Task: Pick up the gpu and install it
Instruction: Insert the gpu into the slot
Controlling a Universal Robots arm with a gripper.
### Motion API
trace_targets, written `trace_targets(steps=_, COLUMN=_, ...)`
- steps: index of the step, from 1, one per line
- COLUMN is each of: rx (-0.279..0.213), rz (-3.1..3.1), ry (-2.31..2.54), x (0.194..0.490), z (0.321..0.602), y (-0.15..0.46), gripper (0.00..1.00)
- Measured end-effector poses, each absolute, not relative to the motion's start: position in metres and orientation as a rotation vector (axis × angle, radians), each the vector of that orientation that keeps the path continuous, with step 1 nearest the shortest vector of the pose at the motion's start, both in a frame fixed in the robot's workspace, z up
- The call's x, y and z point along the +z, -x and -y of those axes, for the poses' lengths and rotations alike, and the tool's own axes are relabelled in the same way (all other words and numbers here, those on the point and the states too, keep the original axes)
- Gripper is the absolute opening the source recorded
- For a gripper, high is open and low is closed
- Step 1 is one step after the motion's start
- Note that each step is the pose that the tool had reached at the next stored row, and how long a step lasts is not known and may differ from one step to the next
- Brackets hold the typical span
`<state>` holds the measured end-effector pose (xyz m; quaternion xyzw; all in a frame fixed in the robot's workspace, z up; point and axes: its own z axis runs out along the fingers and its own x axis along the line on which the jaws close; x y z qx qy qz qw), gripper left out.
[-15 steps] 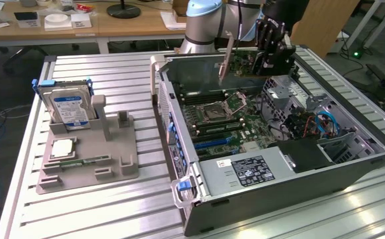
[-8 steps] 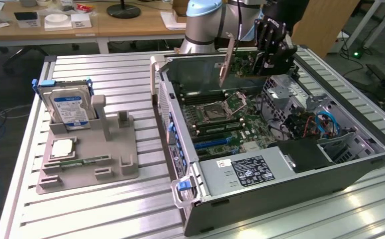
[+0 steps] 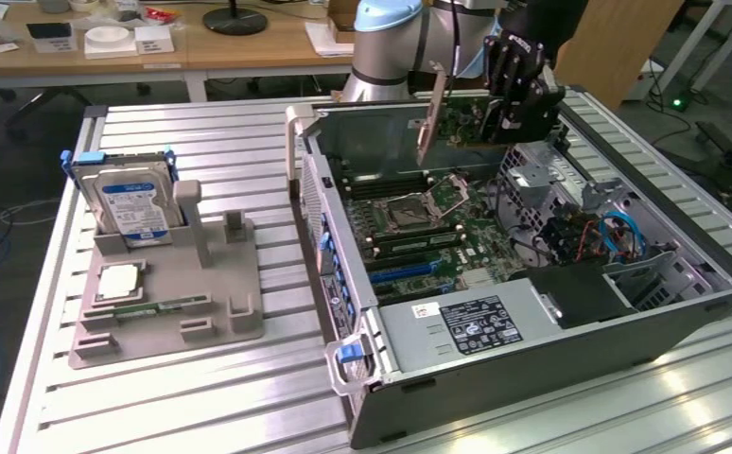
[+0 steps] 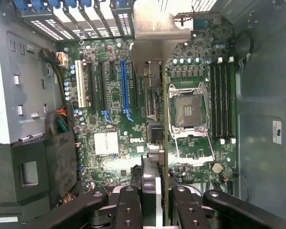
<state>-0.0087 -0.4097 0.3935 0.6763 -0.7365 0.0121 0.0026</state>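
The gripper [image 3: 517, 99] hangs over the far end of the open computer case [image 3: 669, 312], jaws closed narrow on the gpu [image 3: 432, 113]; the card is held on edge, clear above the motherboard [image 3: 448, 222], its silver bracket towards the exterior view's left. In the wrist view the fingers [image 4: 128, 210] clamp the gpu [image 4: 155, 133] from both sides; it lines up between the blue expansion slot [image 4: 124, 88] and the open CPU socket [image 4: 188, 109]. Crowding the board: the power supply [image 3: 474, 326] at the near end; a black shroud [image 3: 581, 293] and blue cables [image 3: 618, 236] on the exterior view's right; the case walls all round. Well apart on the metal table [image 3: 215, 397], at the exterior view's left, a grey holder [image 3: 215, 312] carries a hard drive [image 3: 132, 208] and a memory stick [image 3: 165, 305]; bare table lies near of it.
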Motion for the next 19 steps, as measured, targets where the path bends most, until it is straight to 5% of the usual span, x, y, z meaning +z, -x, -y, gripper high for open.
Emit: trace_targets(steps=19, rx=0.041, rz=2.272, ry=-2.165, x=0.3933, z=0.4097, y=0.0112, gripper=0.28)
